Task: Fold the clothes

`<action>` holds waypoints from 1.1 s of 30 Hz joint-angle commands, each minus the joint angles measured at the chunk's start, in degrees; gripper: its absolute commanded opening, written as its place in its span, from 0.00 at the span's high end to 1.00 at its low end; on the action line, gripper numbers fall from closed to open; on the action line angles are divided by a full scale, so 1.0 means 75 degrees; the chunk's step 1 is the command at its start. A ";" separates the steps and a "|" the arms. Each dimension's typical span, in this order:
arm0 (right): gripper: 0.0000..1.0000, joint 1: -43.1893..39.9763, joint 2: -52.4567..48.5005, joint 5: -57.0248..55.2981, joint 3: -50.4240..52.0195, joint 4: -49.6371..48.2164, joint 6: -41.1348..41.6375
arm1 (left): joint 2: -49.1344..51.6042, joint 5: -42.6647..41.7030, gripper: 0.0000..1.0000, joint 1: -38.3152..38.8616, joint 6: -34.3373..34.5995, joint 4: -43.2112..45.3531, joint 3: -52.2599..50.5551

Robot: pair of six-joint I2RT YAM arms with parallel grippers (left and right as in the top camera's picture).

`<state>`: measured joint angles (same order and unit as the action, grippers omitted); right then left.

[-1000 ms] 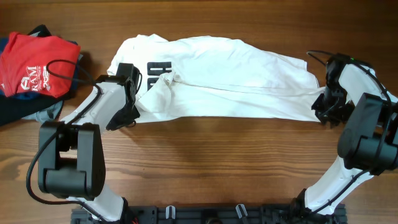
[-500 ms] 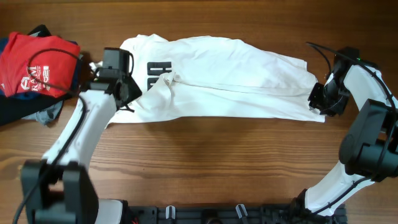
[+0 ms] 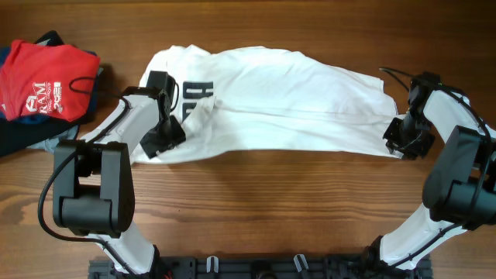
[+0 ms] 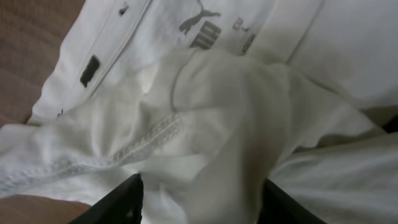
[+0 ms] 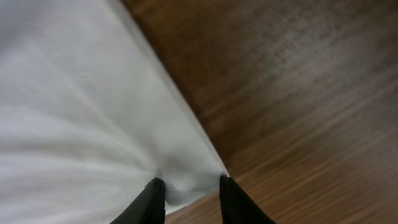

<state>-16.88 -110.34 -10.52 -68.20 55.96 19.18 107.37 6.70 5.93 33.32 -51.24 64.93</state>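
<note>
A white T-shirt [image 3: 287,101] with black lettering lies spread across the wooden table. My left gripper [image 3: 161,141] is at the shirt's front left edge. In the left wrist view its fingers [image 4: 202,202] are spread apart around a thick bunch of the white fabric [image 4: 217,93]. My right gripper [image 3: 404,143] is at the shirt's front right corner. In the right wrist view its fingers [image 5: 189,190] stand slightly open around that corner of the shirt [image 5: 74,93] just above the table.
A pile of other clothes sits at the far left, with a red shirt [image 3: 46,77] on top of dark garments [image 3: 23,136]. Bare wooden table [image 3: 271,209] lies in front of the shirt. A black rail [image 3: 256,267] runs along the front edge.
My left gripper rose toward the far left, then came back down to the shirt's front left edge. The shirt's left side looks much as before. The right gripper barely moved.
</note>
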 commanded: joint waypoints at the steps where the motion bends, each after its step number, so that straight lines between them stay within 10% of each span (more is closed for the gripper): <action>1: 0.73 -0.0192 -0.0032 -0.0659 0.0111 0.0085 0.0498 | 0.0356 0.0251 0.44 -0.0009 -0.0012 -0.1067 -0.0277; 12: 0.75 -0.0729 0.0662 0.0335 -0.0137 -0.0204 -0.0041 | -0.1180 0.0860 0.35 -0.0009 0.0015 -0.0781 0.0128; 15: 0.67 -0.0729 0.1469 0.1317 -0.0498 -0.0632 -0.0997 | -0.2302 0.0632 0.06 -0.0009 -0.0268 0.0714 0.0530; 18: 0.60 -0.0729 0.2116 0.3144 -0.0522 -0.1309 -0.1894 | -0.2594 -0.0446 0.05 -0.0061 -0.1020 0.2582 0.0807; 33: 0.57 -0.0729 0.2241 0.3448 -0.0522 -0.0557 -0.1938 | 0.3500 -0.2320 0.16 -0.0892 -0.1620 0.1480 0.6041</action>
<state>-22.24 -93.65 14.15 -71.42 51.33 5.65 129.05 -7.01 -0.82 22.72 -39.07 109.06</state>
